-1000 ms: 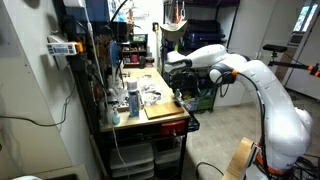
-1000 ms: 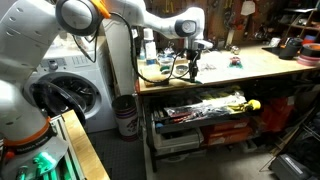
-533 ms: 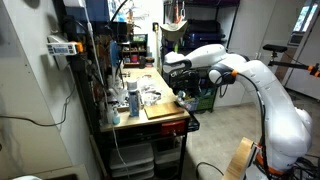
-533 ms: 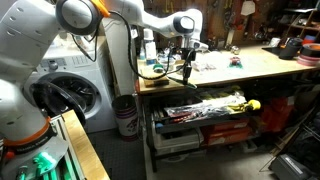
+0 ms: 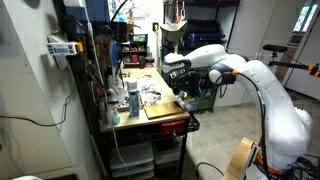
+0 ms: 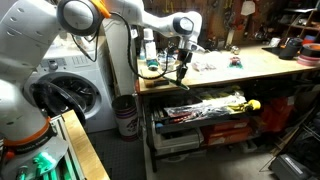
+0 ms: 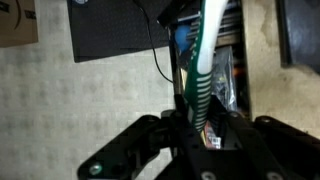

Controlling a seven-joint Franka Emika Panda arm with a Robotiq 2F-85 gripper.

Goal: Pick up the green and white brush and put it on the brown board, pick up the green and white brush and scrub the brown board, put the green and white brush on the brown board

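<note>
1. The white, thick-jointed robot arm (image 5: 258,88) stands to one side of a cluttered wooden workbench (image 6: 250,66). It reaches across at about bench height, with its last links bent so the wrist points down.
2. In an exterior view the same arm (image 6: 105,14) sweeps in from the upper corner, runs level above the bench and drops at the wrist near the bench's front end.
3. The dark two-fingered gripper (image 7: 197,122) hangs below the wrist with its fingers pointing down. It also shows in both exterior views (image 5: 184,92) (image 6: 184,60).
4. In the wrist view the fingers (image 7: 178,120) are drawn close together and clamped on the slim plastic brush (image 7: 205,50), at the green and white ribbed part of its handle.
5. The rest of the brush runs away from the fingers as a pale, slightly curved stick with green along one side.
6. In an exterior view the brush (image 6: 183,74) shows as a thin dark line slanting out sideways from the gripper, close over the bench top. The pictures are too small to tell whether its tip touches anything.
7. The flat rectangular light-brown wooden board (image 5: 162,108) lies on the front part of the bench. The gripper and brush are up beside its edge on the arm's side, not over its middle.
8. Behind the brush the wrist view shows a pale speckled surface and a dark rectangular mat (image 7: 115,40).
</note>
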